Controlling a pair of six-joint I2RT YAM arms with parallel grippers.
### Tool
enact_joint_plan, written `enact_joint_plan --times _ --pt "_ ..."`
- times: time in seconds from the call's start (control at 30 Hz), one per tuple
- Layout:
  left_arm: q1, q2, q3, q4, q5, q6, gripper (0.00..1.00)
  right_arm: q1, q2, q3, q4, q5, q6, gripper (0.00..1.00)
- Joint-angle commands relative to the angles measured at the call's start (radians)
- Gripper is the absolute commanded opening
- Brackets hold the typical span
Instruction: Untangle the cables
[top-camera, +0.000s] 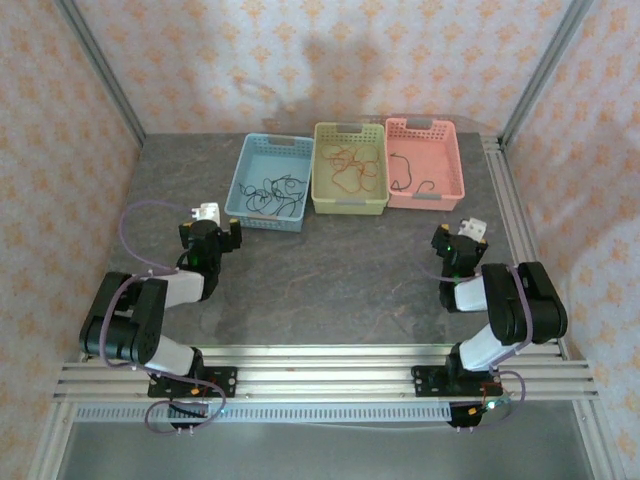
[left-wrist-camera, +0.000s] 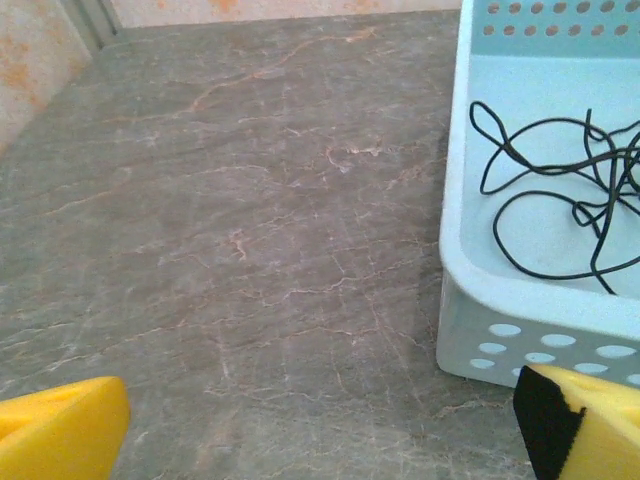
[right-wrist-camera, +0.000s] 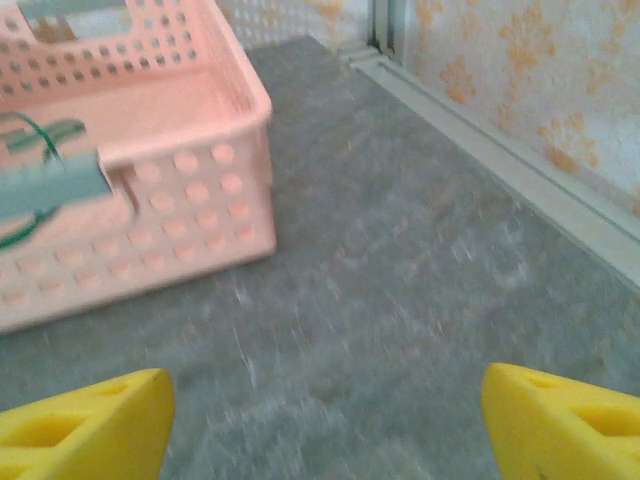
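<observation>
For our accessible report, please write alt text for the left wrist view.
Black cables lie loosely looped inside a blue basket at the right, on a grey table. Below, the left gripper shows its yellow jaws wide apart, with nothing between them.

1. We see a table (top-camera: 330, 290) with a dark grey top veined like marble. In the left wrist view, thin pale reddish lines cross it.
2. We mark the back wall (top-camera: 200, 60), left wall (top-camera: 50, 200) and right wall (top-camera: 590, 180), all papered pale pink with an orange floral repeat.
3. We note grey metal posts (top-camera: 100, 70) at the two back corners.
4. We find ribbed aluminium rails (top-camera: 320, 365) along the near edge and a side rail (top-camera: 508, 210) along the right edge.
5. We read the light as soft and even, with a faint shadow (top-camera: 325, 55) on the back wall.
</observation>
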Motion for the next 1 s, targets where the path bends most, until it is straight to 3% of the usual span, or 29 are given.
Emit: enact_joint_plan --times 0.0,0.07,0.1,0.97 --pt "0.038 0.023 0.005 0.066 0.064 -0.003 1.0 0.001 -0.028 0.099 -0.155 -0.015 0.015 0.84" --pt "0.043 0.02 0.009 0.052 0.073 -0.007 1.0 0.009 0.008 0.071 -0.033 -0.006 0.001 0.84" --pt "0.043 0.017 0.011 0.046 0.074 -0.008 1.0 0.01 -0.011 0.076 -0.077 -0.005 0.003 0.99" --pt "0.042 0.018 0.009 0.047 0.072 -0.007 1.0 0.003 -0.006 0.095 -0.1 -0.119 -0.03 0.99"
